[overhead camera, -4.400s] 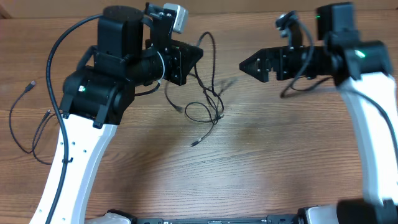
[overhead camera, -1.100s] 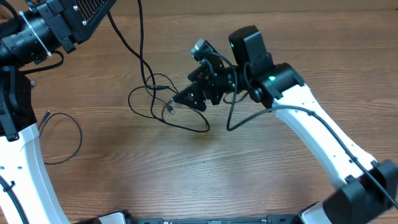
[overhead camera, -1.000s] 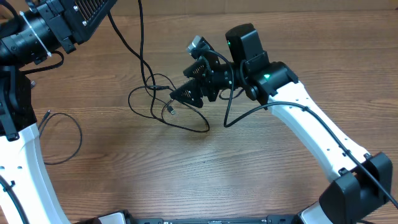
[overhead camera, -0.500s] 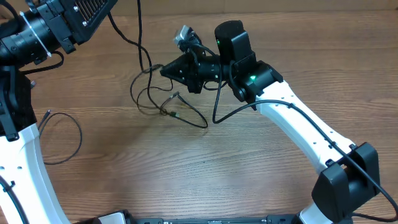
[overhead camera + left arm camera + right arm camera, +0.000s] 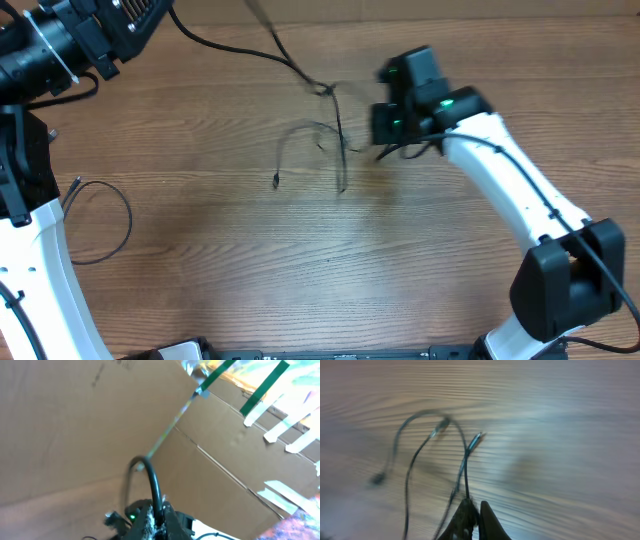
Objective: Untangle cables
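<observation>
step: tangle stretched between both arms | left gripper (image 5: 156, 522) clamped on cables (image 5: 335, 140), upper left | right gripper (image 5: 474, 512) pinching them, centre right | next: ease apart slowly, avoid tightening

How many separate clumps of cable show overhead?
2: a loose loop at far left, and a tangle at centre strung between left gripper and right gripper; its strand count is unclear.

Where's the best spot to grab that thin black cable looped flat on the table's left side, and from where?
Probably the thin black looped cable, at the arc farthest from the white left arm, from straight above: it lies flat and unobstructed there.
</observation>
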Robot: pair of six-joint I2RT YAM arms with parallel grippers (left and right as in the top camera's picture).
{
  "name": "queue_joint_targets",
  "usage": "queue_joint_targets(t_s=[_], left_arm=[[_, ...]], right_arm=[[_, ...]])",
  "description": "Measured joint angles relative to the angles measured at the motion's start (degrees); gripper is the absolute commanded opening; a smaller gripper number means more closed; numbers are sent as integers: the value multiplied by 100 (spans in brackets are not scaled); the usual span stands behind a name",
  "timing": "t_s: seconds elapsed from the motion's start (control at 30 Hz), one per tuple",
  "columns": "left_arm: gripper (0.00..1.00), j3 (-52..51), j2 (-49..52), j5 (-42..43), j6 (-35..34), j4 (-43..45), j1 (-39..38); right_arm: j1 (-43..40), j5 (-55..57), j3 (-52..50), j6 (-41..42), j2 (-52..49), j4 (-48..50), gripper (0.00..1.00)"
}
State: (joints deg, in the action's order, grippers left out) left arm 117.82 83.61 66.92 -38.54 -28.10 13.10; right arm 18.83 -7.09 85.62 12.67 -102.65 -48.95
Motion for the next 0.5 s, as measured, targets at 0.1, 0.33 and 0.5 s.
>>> queue_joint_targets(t_s=[0.1,0.33,0.5], left_arm=[[4,0,0,-166,-216,487,2],[4,9,-13,-914,-1130,1449,153],[4,11,-22,-1729,-1633,1803,684]], right_arm=[[-603,208,-109,175,-13,-295,4],[-1438,334,-157,317,-20,-769,4],[-1659,352,-164,337,-20,-863,4]])
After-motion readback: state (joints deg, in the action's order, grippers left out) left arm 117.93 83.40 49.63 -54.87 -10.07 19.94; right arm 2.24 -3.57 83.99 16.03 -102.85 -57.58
